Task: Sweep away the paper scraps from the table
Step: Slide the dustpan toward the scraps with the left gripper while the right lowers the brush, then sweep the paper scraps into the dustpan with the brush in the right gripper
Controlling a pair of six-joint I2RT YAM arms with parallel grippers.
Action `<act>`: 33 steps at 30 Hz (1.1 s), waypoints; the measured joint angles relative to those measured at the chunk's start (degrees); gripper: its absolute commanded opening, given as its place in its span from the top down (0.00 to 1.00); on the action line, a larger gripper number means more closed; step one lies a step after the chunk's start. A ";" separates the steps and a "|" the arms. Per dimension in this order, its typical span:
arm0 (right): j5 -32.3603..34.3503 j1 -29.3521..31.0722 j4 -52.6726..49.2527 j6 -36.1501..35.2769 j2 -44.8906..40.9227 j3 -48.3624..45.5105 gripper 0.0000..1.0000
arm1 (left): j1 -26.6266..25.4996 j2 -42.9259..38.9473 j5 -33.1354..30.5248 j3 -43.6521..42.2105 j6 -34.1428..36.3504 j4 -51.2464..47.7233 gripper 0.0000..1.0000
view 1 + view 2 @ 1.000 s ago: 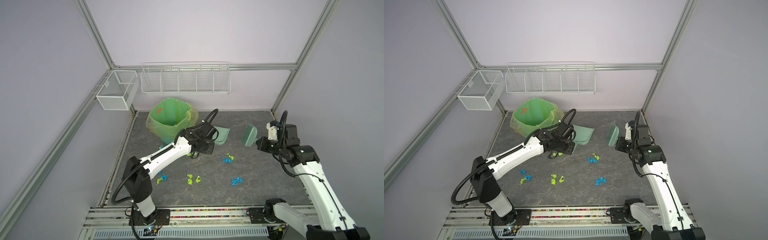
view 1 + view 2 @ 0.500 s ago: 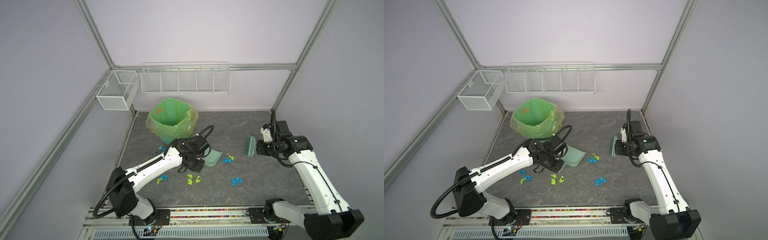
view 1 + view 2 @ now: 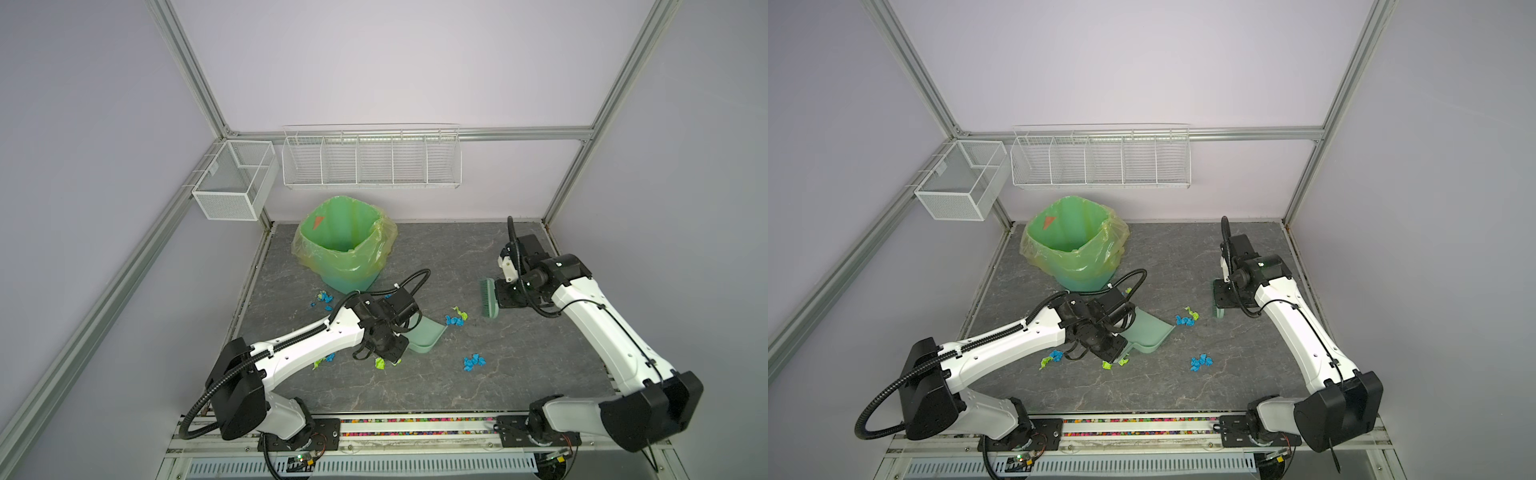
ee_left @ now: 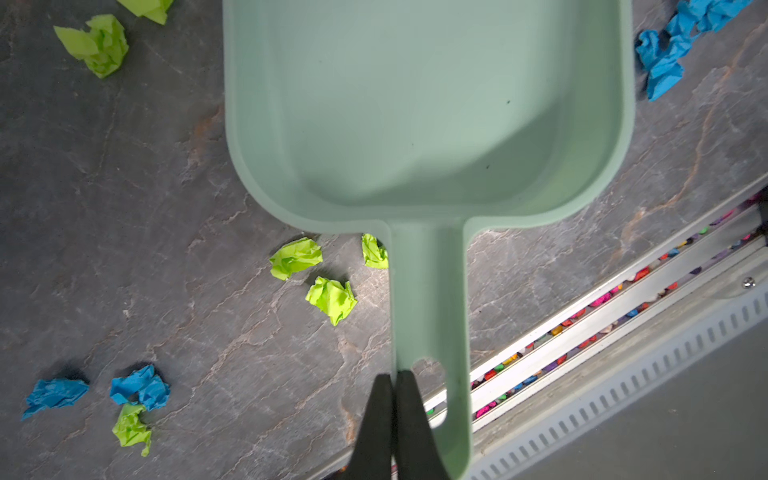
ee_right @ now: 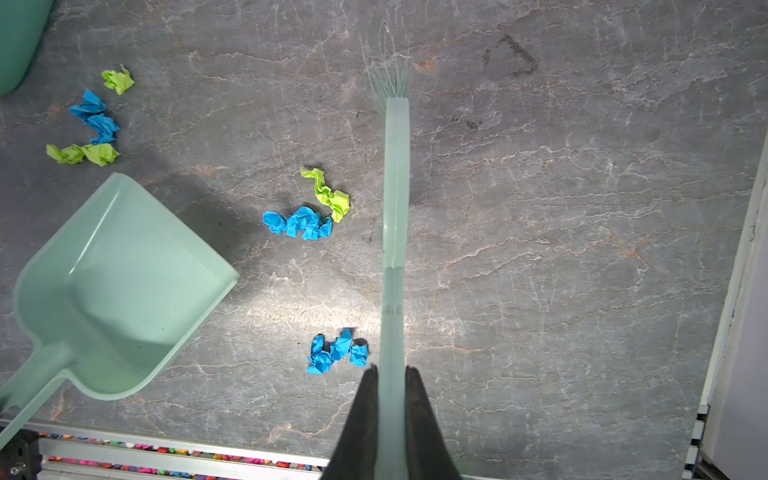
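The table carries one pale green dustpan, one matching brush, one bin lined with a green bag, and the paper scraps, which lie in six loose groups, some partly hidden by the left arm in both top views. A mixed blue and lime group sits just beside the foot of the bin. A second mixed group lies beside the left arm's forearm. A few lime wads lie under the left wrist; the left wrist view shows three of them by the dustpan handle. A fourth group, blue wads with a lime strip, lies between the dustpan's mouth and the brush. A fifth, all blue, lies alone nearer the front rail. Two white wire baskets hang on the frame, a small one on the side and a long divided one on the back wall. The left gripper has its fingers pressed together on the thin rim of the hanging hole in the dustpan's handle; the pan is bare inside. The right gripper pinches the brush's narrow handle between nearly closed fingers, the brush edge-on just beside the fourth group. Whether the bristles touch the surface cannot be told.
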 measured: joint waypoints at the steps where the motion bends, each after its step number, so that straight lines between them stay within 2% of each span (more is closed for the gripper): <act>1: 0.22 0.07 -0.02 -0.04 0.39 0.15 0.93 | -0.63 0.13 -0.20 0.07 0.00 -0.04 1.00; 11: 1.60 0.50 -0.46 -1.36 4.17 1.75 0.93 | -2.69 5.14 -4.31 1.81 0.22 -0.55 1.00; 33: 3.78 4.15 -2.71 -7.87 15.54 9.03 0.93 | -3.82 12.52 -4.59 7.43 1.49 -1.57 1.00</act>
